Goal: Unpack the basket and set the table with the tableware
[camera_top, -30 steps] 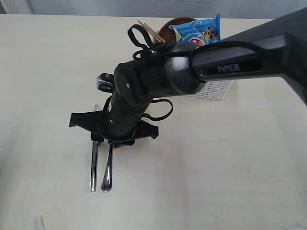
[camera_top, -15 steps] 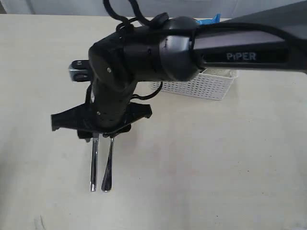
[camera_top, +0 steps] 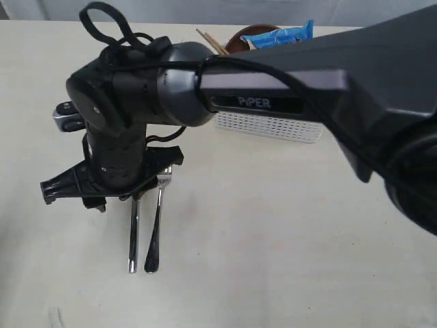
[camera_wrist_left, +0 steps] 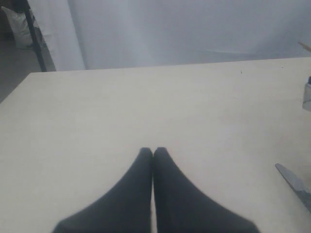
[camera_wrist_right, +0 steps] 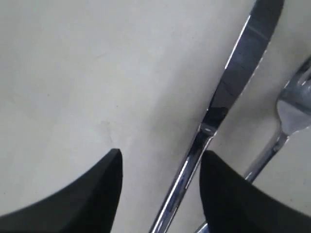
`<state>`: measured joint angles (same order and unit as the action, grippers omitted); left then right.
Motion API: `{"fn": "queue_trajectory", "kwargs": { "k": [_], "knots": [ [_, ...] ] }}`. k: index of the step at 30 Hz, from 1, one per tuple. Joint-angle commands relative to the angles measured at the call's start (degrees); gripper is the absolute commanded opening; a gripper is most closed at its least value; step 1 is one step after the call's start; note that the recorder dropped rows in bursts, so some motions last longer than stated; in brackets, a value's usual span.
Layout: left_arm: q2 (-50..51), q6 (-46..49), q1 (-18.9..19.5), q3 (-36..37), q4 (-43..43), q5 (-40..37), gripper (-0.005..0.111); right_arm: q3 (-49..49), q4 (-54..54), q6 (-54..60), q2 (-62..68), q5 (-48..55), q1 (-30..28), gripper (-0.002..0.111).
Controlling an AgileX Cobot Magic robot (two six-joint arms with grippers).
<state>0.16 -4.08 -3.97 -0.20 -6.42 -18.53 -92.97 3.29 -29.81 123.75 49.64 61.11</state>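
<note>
A steel knife [camera_top: 133,239] and a steel fork [camera_top: 156,225] lie side by side on the table [camera_top: 307,239], handles toward the front. My right gripper [camera_top: 117,198] hovers over the knife's blade end, reaching across from the right, and it is open and empty. In the right wrist view the knife [camera_wrist_right: 228,92] runs between the spread jaws of the right gripper [camera_wrist_right: 162,160], with the fork [camera_wrist_right: 291,111] beside it. The white basket [camera_top: 273,127] at the back holds chopsticks [camera_top: 212,42] and a brown plate [camera_top: 244,34]. My left gripper [camera_wrist_left: 153,151] is shut over bare table.
A blue chip bag [camera_top: 281,34] sticks out of the basket. The right arm's dark body [camera_top: 287,82] hides part of the basket. The table's far edge [camera_wrist_left: 146,68] meets a pale curtain.
My right arm has swung left and lifted off the cutlery, uncovering the fork's tines. The knife and fork have stayed where they lie. The left gripper has not moved.
</note>
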Motion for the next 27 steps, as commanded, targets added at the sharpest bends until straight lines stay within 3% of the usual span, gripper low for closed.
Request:
{"fn": "queue_trajectory", "kwargs": {
  "k": [1, 22, 24, 27],
  "knots": [
    [-0.16, 0.23, 0.11, 0.20, 0.66, 0.03, 0.000, -4.34, -2.31, 0.61, 2.56, 6.14, -0.39, 0.048],
    [-0.16, 0.23, 0.11, 0.20, 0.66, 0.03, 0.000, -4.97, -1.90, -0.30, 7.57, 6.73, -0.39, 0.047],
    [-0.16, 0.23, 0.11, 0.20, 0.66, 0.03, 0.000, -4.97, -1.90, -0.30, 7.81, 6.36, -0.39, 0.037],
    [-0.16, 0.23, 0.11, 0.20, 0.66, 0.03, 0.000, -4.97, -1.63, -0.30, 7.81, 5.87, -0.39, 0.006]
  ]
}}
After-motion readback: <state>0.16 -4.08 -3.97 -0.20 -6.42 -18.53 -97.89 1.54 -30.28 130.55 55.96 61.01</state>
